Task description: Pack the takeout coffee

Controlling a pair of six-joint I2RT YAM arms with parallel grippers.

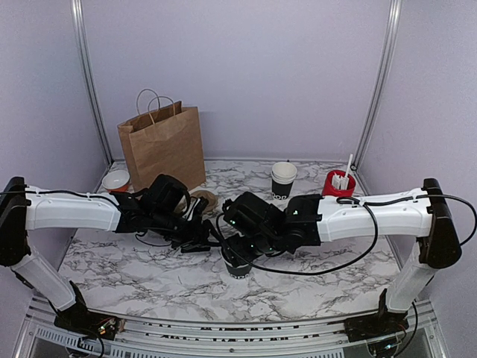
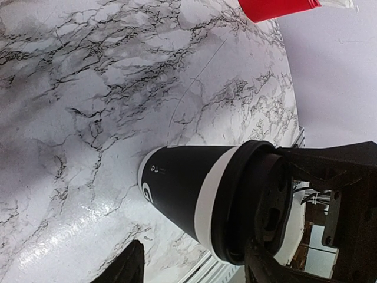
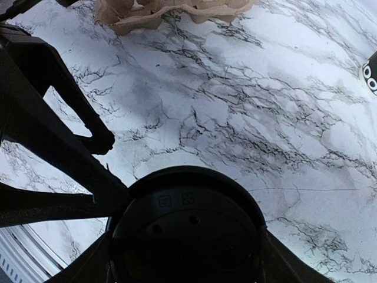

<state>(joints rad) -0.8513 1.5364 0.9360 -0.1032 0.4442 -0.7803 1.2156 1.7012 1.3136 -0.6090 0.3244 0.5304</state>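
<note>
The black lid (image 3: 188,236) is filling the bottom of the right wrist view. The right gripper (image 1: 240,247) is opening around it from above, one finger on each side. The lid is sitting on the takeout coffee cup (image 2: 177,191), which is standing upright on the marble table (image 1: 320,280) between the two arms. The left gripper (image 1: 195,242) is hanging just beside the cup, jaws spread and one finger (image 2: 128,268) clear of its wall. The brown paper bag (image 1: 164,145) is standing at the back left — well apart.
</note>
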